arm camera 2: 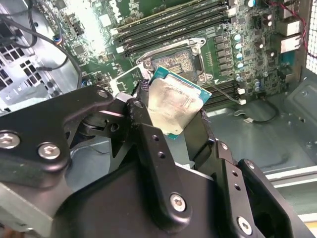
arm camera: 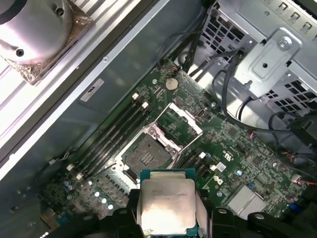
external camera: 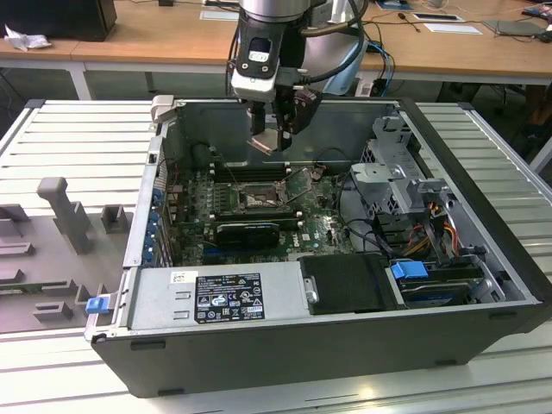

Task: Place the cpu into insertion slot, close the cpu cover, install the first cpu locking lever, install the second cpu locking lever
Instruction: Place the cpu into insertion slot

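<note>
Pinches the cpu (arm camera 2: 173,104) with the gripper (arm camera 2: 173,113), the black fingers (arm camera 2: 148,134) set on two opposite edges and drawn in only as far as the chip's width lets them. Touches nothing but the chip. Carries it with the silvery-beige lid turned toward both wrist views and a thin green rim showing round the lid. Bears a few faint lines of dark print on that lid in the first wrist view, left unread.

Hangs in the air inside the open computer case (external camera: 345,345), above the far part of the motherboard (external camera: 319,228) and over the long black memory slots (external camera: 246,170). Keeps well apart from the board below.

Leaves the insertion slot (arm camera: 146,153) uncovered: silvery square frame, dull metallic centre bare, just near of the memory slots in the exterior view. Shows the cpu cover (arm camera: 187,118) swung open beside the slot, on the right in the exterior view, green board visible through its square window.

Carries a black label (external camera: 228,296) with white print and a small white sticker (external camera: 184,277) on the grey power supply (external camera: 164,297) along the case's near edge. Shows a pale sticker (arm camera: 91,89) on the case's inner wall too. Rests, case and all, on a ribbed metal table (external camera: 78,129).
</note>
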You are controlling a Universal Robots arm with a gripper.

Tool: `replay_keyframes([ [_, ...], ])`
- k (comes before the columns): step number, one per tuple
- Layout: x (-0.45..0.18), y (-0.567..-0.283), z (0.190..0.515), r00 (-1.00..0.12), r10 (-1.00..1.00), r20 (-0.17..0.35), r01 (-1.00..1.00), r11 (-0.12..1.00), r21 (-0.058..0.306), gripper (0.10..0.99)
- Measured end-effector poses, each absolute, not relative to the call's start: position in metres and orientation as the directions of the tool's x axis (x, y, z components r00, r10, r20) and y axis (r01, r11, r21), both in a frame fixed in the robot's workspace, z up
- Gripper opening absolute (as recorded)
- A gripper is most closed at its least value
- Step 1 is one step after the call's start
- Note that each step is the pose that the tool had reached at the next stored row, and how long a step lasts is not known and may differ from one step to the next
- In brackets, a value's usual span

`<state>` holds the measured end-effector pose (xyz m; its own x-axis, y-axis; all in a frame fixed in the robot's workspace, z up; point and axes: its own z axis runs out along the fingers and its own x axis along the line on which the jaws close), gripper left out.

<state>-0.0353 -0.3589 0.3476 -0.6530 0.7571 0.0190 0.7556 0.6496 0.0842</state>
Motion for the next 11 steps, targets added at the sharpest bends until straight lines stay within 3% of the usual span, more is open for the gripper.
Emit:
replay_keyframes([
  [11,-0.0353,-0.3589,0.3473,-0.537,0.843,0.019,0.841,0.534,0.084,0.525],
])
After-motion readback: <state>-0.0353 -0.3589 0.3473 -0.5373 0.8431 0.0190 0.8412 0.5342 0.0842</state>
